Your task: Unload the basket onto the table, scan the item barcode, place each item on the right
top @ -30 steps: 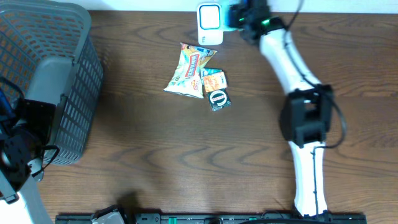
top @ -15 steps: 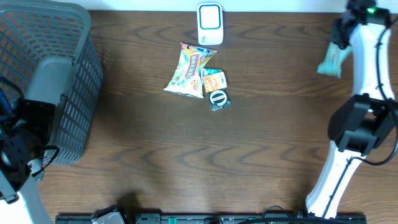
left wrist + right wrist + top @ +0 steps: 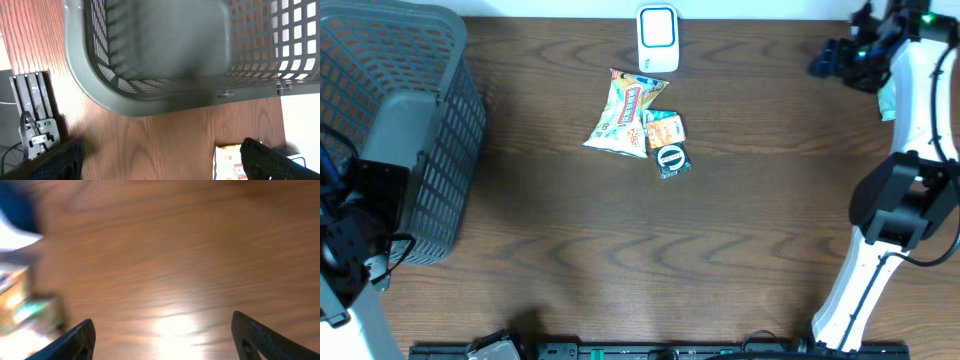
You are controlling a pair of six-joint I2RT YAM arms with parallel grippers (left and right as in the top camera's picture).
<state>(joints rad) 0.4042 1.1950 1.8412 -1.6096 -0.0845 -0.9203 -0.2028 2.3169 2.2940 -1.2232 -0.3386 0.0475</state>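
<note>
Pale green packet [image 3: 887, 101]: right edge of table [image 3: 750, 230], near back corner, mostly hidden by right arm [image 3: 920, 110]. Right gripper [image 3: 825, 63] beside it, jaws spread, empty. Left gripper [image 3: 160, 160] spread by basket [image 3: 150, 102]. Risk: arm sweep knocks packet off edge.

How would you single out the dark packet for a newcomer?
Find the white scanner at the table's top edge in the overhead view; three packets lie huddled below it. The dark packet is the lowest, below the orange packet, alone bearing a white ring.
</note>
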